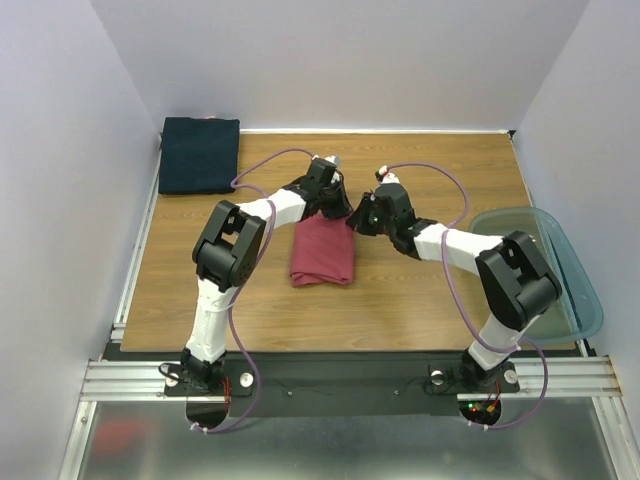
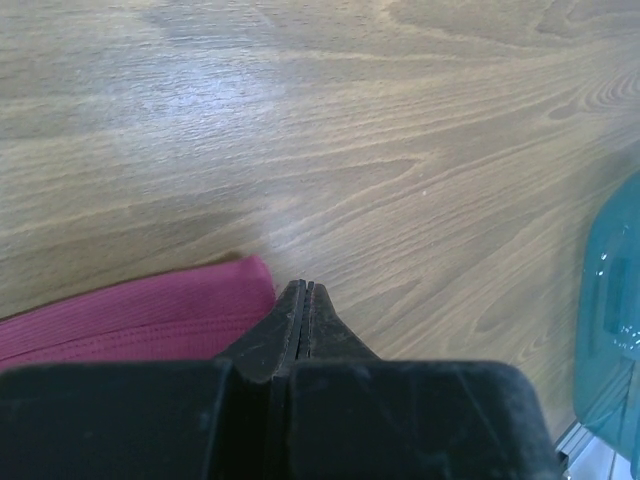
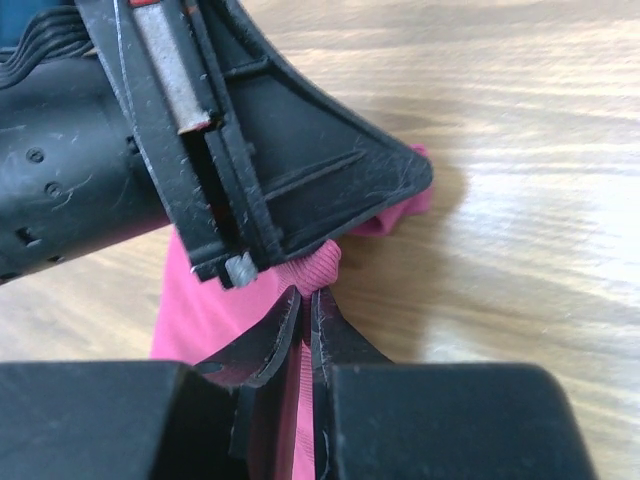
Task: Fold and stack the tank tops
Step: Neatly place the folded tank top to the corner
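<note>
The rose-red tank top [image 1: 322,252] lies folded into a narrow rectangle at the middle of the table. The navy tank top [image 1: 199,155] lies as a flat rectangle at the far left corner. Both grippers meet at the red top's far edge. My right gripper [image 3: 308,295] is shut on a raised fold of the red cloth [image 3: 200,310]; in the top view it [image 1: 356,220] sits at the top's far right corner. My left gripper [image 2: 305,290] is shut, with no cloth showing between its fingers; the red cloth [image 2: 130,310] lies just to its left. Its fingers [image 3: 300,170] hang right beside the pinched fold.
A translucent blue-green plastic tub [image 1: 560,262] stands at the right table edge and also shows in the left wrist view [image 2: 612,320]. Grey walls close the table on three sides. Purple cables loop off both arms.
</note>
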Motion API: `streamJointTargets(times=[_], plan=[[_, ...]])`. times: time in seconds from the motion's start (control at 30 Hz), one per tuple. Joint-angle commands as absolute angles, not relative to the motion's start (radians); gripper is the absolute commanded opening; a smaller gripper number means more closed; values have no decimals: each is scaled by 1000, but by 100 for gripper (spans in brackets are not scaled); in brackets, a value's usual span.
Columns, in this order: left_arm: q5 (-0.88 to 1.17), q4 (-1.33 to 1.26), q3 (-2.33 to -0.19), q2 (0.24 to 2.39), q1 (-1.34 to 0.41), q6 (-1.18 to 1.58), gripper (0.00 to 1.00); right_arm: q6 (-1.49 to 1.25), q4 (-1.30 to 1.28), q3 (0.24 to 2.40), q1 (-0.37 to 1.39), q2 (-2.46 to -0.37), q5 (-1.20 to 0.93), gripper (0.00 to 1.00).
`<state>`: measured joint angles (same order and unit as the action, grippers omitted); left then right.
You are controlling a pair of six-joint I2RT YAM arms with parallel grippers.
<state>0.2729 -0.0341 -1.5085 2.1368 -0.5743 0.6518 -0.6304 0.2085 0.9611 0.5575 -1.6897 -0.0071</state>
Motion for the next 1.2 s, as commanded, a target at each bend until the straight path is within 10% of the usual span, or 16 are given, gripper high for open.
streamJointTargets(times=[0.0, 0.63, 0.9, 1.17], plan=[[307, -14, -1557, 2145, -574, 626, 0, -575, 227, 1017, 563, -1712, 67, 10], [353, -51, -1578, 2036, -502, 617, 31, -531, 265, 1003, 561, -1723, 55, 7], [321, -45, -1603, 2006, -474, 611, 31, -480, 270, 1032, 563, -1680, 17, 7], [193, 139, -1729, 2074, -463, 543, 0, -445, 264, 1078, 563, -1703, 5, 7]])
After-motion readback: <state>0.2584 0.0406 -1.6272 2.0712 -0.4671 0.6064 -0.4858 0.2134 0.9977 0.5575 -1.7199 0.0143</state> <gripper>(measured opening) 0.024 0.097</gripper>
